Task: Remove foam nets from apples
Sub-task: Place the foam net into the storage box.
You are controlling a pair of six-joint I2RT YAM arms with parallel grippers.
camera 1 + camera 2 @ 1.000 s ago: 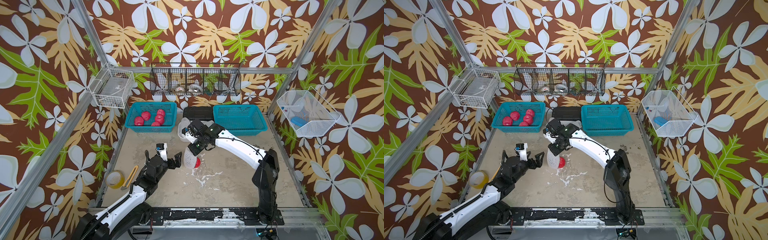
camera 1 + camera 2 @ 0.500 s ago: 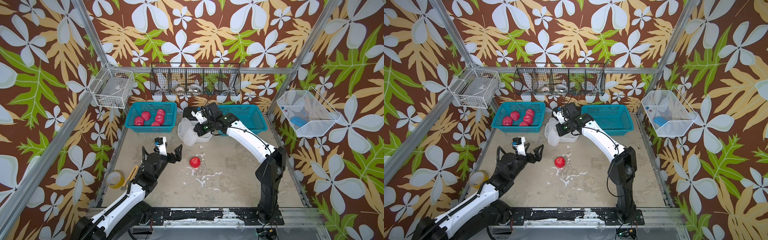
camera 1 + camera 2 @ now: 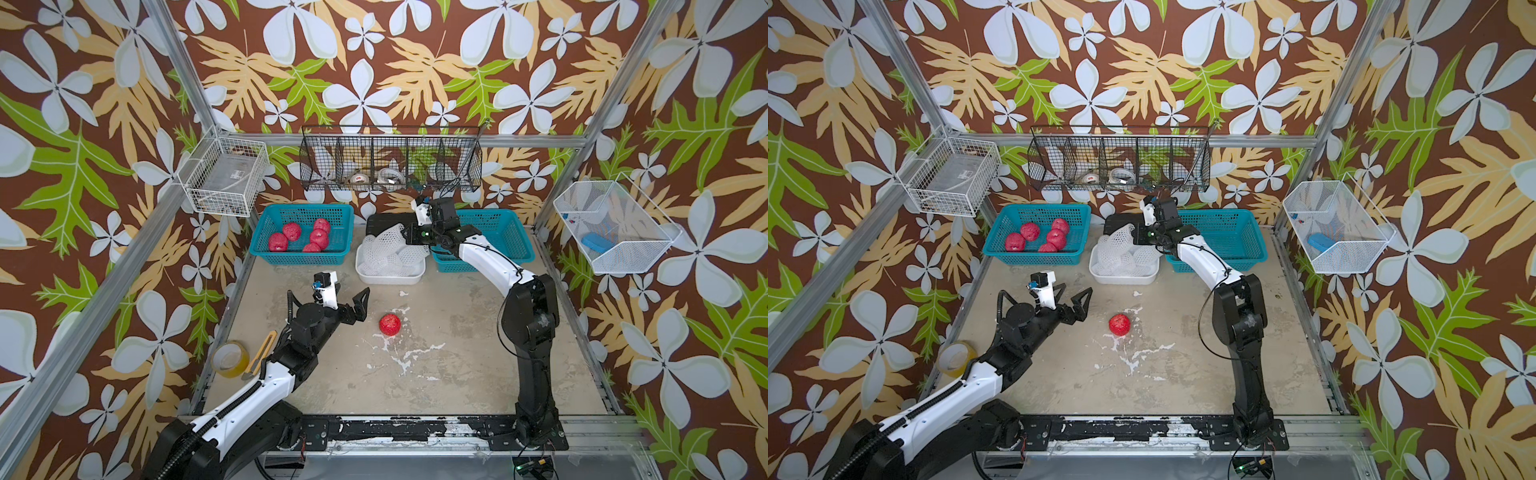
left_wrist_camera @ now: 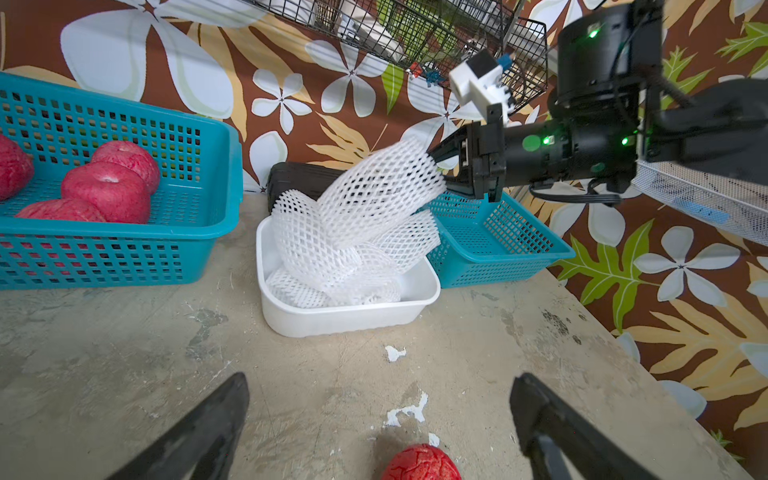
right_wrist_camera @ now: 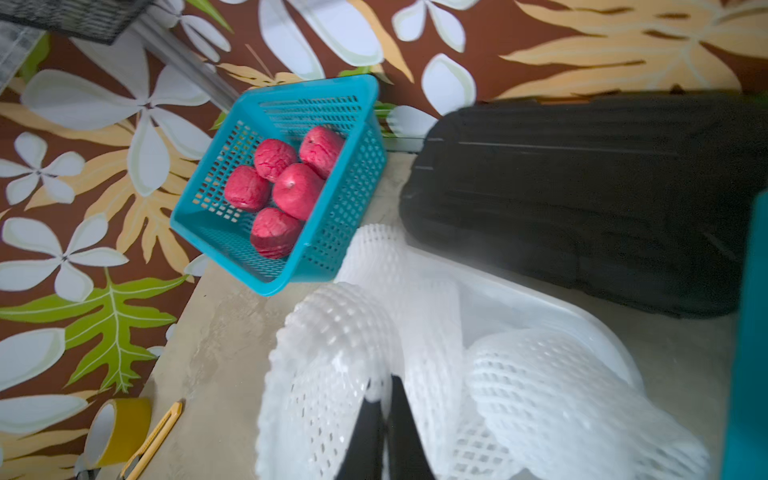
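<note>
White foam net [image 4: 374,187] hangs pinched in the right gripper [image 5: 384,411] above the white tray [image 3: 390,279], apparently touching the piled nets [image 3: 384,262]. One bare apple [image 3: 390,324] rests on the table [image 3: 436,374] near the left gripper [image 4: 380,380], whose jaws are spread wide. Five apples [image 3: 318,237] lie in the teal basket [image 3: 299,260].

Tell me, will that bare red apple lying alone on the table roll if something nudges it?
Probably yes: the apple is round and sits free on the flat table, with nothing against it. Its bumpy skin may make it wobble rather than roll straight. It holds its plump shape, so it is likely firm to grip.
</note>
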